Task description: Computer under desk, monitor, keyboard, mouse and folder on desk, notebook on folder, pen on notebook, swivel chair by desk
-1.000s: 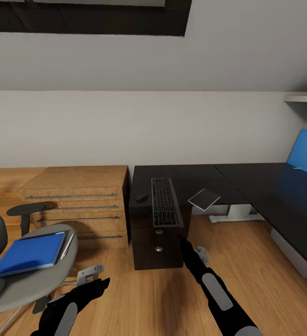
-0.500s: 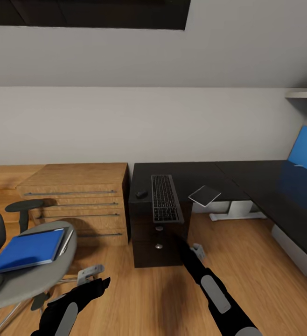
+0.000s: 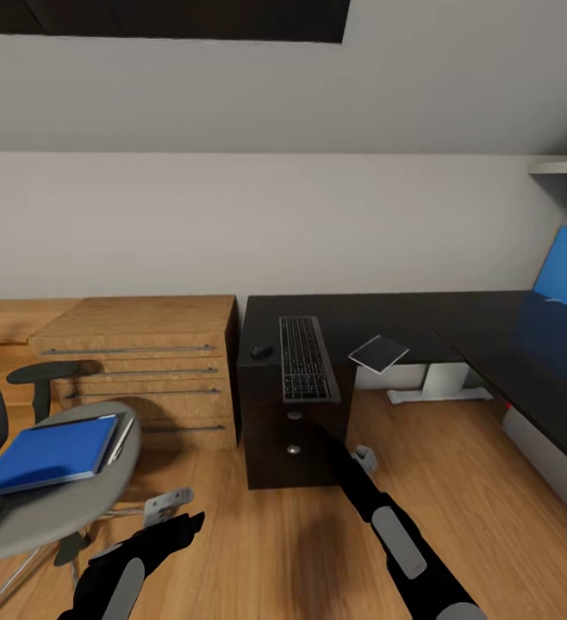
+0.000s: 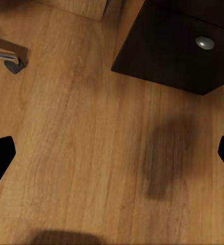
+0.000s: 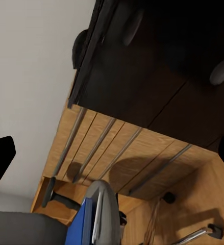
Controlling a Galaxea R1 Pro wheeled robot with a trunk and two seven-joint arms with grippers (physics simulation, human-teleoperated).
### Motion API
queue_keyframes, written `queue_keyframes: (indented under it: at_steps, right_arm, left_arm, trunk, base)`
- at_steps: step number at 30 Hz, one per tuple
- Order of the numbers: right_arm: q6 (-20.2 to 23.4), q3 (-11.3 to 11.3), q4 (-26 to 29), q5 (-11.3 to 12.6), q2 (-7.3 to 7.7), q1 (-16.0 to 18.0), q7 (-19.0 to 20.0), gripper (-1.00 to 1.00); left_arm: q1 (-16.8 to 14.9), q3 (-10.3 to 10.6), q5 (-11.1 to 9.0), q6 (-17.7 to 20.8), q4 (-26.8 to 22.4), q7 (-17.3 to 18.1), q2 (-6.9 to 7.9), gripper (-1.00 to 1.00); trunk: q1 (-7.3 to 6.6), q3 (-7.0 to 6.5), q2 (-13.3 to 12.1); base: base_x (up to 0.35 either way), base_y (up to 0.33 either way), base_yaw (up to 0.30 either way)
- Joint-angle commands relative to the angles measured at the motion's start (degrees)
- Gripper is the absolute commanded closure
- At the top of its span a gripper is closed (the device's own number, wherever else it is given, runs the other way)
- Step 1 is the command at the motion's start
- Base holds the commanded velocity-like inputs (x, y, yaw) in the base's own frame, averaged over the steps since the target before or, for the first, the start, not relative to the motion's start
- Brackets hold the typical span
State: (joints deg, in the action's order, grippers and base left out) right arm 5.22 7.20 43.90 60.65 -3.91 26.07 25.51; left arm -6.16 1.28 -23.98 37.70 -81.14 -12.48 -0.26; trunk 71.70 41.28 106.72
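At ten o'clock our folder [image 3: 49, 452] lies on the swivel chair [image 3: 38, 508]. Keyboard [image 3: 304, 358] sits on the desk [image 3: 456, 323] at twelve. Left gripper [image 4: 112, 153] and right gripper [image 5: 112, 153] both spread, grasping nothing.

No writing, label, brand or number can be read on anything in these views.

One keyboard [image 3: 305, 358], one folder [image 3: 49, 453], one notebook [image 3: 378, 353], one swivel chair [image 3: 34, 495] (two silver drawer knobs [image 3: 294, 415]).
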Motion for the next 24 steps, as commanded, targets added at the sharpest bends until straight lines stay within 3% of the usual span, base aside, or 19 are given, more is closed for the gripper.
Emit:
queue_keyframes:
  at_steps: [1,6,9,11,15,18,24]
  right_arm:
    - [0.25,-0.1,0.05,0.7,-0.11,0.03,0.12,-1.0]
    - [0.26,-0.41,-0.16,1.79,-0.29,0.03,-0.57,-1.0]
    - [0.61,-0.67,0.03,3.74,-0.26,0.03,-1.16,-1.0]
    - [0.92,-0.74,0.1,5.3,-0.22,0.03,-1.32,-1.0]
    - [3.62,-0.59,0.24,11.16,-0.19,0.03,-1.59,-1.0]
    - [5.81,-0.42,0.28,14.29,-0.25,0.03,-1.91,-1.0]
    - [7.49,-0.48,0.3,17.25,-0.31,0.03,-2.19,-1.0]
  left_arm:
    - [-0.02,0.04,-0.58,0.15,-0.1,-0.52,0.0,-1.0]
    - [-0.05,0.04,-0.62,0.12,-0.14,-0.52,0.0,-1.0]
    - [-0.07,0.04,-0.64,0.15,-0.15,-0.46,0.0,-1.0]
    - [-0.06,0.06,-0.67,0.18,-0.12,-0.42,0.0,-1.0]
    - [-0.08,0.11,-0.77,0.24,-0.03,-0.3,0.0,-1.0]
    - [-0.08,0.12,-0.79,0.26,0.07,-0.28,0.0,-1.0]
    - [-0.08,0.13,-0.75,0.2,0.96,-0.3,0.05,-1.0]
  trunk:
    - [0.22,0.24,0.44]
    - [1.1,0.96,2.05]
    - [1.1,0.96,2.05]
    - [1.1,0.96,2.05]
    - [1.1,0.96,2.05]
    - [1.1,0.96,2.05]
    - [1.1,0.96,2.05]
  base:
    - [0.0,0.0,0.0]
    - [0.0,0.0,0.0]
    - [0.0,0.0,0.0]
    - [0.0,0.0,0.0]
    - [0.0,0.0,0.0]
    - [0.0,0.0,0.0]
    - [0.0,0.0,0.0]
